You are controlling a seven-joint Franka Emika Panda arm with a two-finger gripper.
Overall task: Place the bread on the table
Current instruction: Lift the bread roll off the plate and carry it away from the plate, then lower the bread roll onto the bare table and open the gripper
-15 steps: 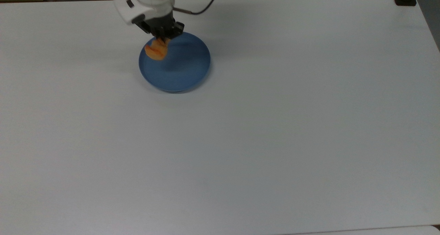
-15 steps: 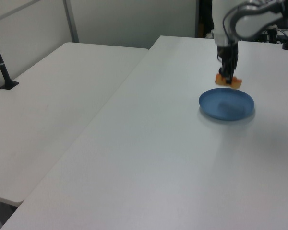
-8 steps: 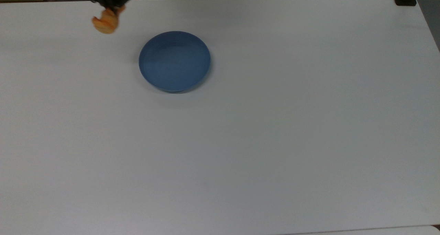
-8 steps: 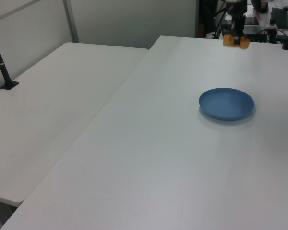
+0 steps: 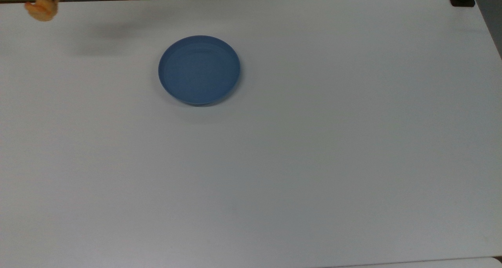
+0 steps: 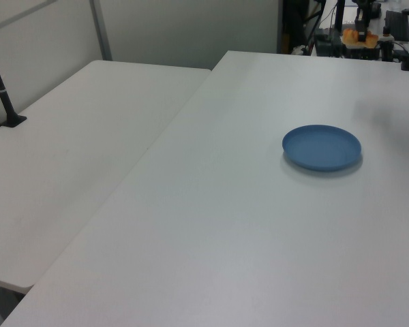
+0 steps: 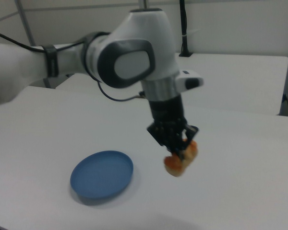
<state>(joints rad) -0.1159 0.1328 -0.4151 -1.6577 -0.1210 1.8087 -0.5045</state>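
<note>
Bread (image 7: pixel 180 160) moved off plate (image 7: pixel 102 176); right view shows gripper (image 7: pixel 181 149) grasping it aloft.

White arm, gripper (image 7: pixel 181 149) pointing down and clamped on orange bread (image 7: pixel 181 159), held in the air above white table (image 7: pixel 240 158); blue plate (image 7: pixel 102 175) resting on table toward the right view's left.

You are in a lab: plain white tables (image 6: pixel 211 204), a robot arm (image 7: pixel 129 62), clamped camera poles (image 6: pixel 0 85), trailing cables (image 7: pixel 120 98).
</note>
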